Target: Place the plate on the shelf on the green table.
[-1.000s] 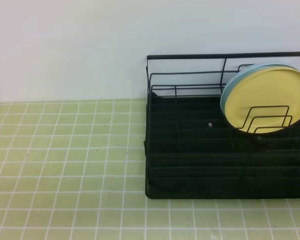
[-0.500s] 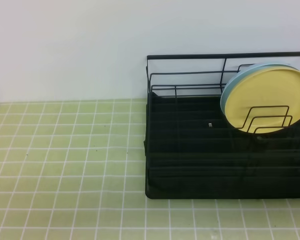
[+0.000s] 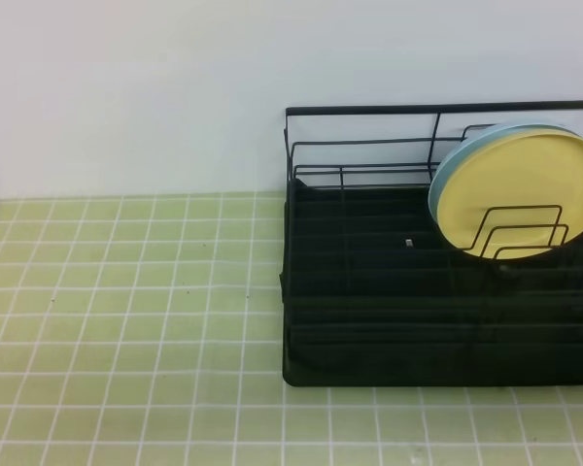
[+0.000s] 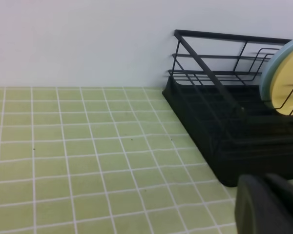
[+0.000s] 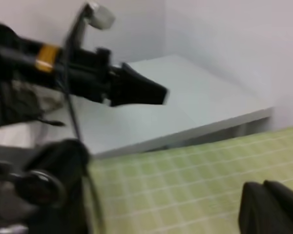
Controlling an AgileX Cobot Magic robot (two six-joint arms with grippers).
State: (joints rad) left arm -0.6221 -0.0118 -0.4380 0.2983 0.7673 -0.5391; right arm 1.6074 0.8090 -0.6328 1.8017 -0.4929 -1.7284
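- Nothing has moved since the earlier frames: rack, plates and bench look the same in the high view.
- The pale-yellow plate (image 3: 518, 197) stands on edge at the far right of the black wire dish rack (image 3: 369, 320), leaning back, with bent-wire dividers crossing its lower face.
- A light-blue plate (image 3: 451, 165) stands right behind it, only its left and upper edge showing.
- The rack sits on the right part of the green tiled bench (image 3: 126, 311), its back rail near the white wall (image 3: 175, 87).
- Left pincer (image 4: 271, 204): a dark tip at the lower right corner of its wrist view, clenched and carrying nothing, near the rack's near left corner.
- Right pincer (image 5: 271, 207): a blurred dark tip at the lower right of its view, clenched on nothing, over green tiles.
- In the right wrist view a black robot arm (image 5: 88, 80) with a yellow band shows at the left.
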